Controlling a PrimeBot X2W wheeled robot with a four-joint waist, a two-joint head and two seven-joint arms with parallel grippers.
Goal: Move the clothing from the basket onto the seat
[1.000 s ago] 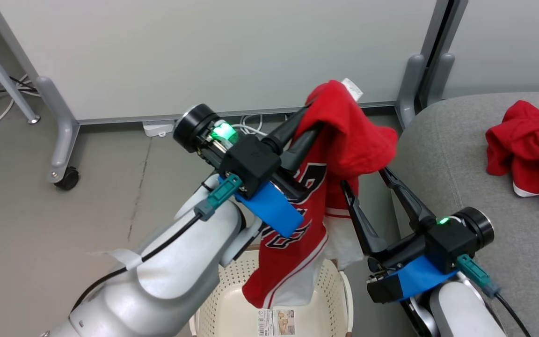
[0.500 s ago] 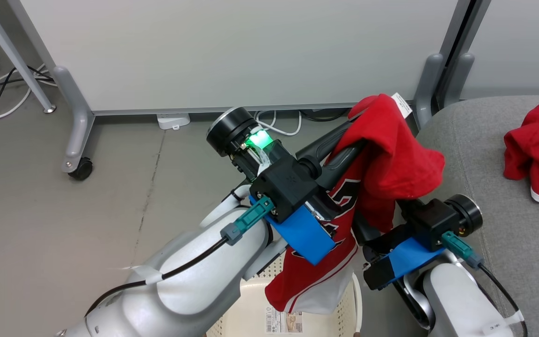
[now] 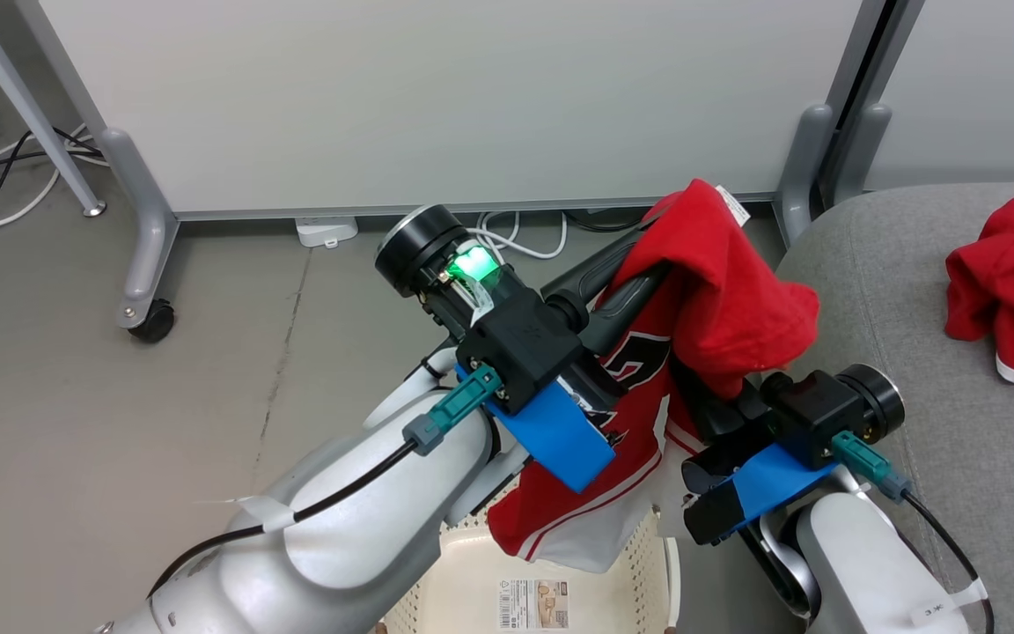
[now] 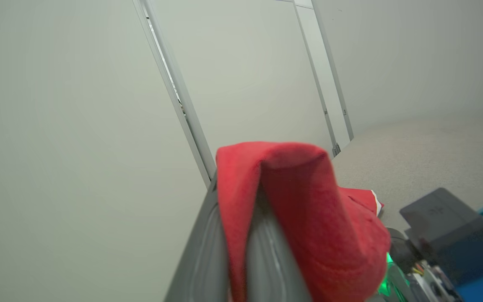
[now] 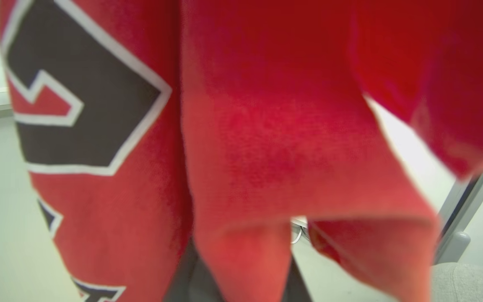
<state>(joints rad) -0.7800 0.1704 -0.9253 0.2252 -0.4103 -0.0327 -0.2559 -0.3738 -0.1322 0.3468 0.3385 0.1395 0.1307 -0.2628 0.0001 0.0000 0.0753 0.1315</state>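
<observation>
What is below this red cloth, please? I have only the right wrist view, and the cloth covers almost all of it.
Observer: The basket stands right below the held garment.
Operator: Which end effector holds it at the top?
Observer: The left end effector, shut on its upper fold.
Operator: And what lies further to the robot's right?
Observer: A second red garment lies crumpled on the seat.
</observation>
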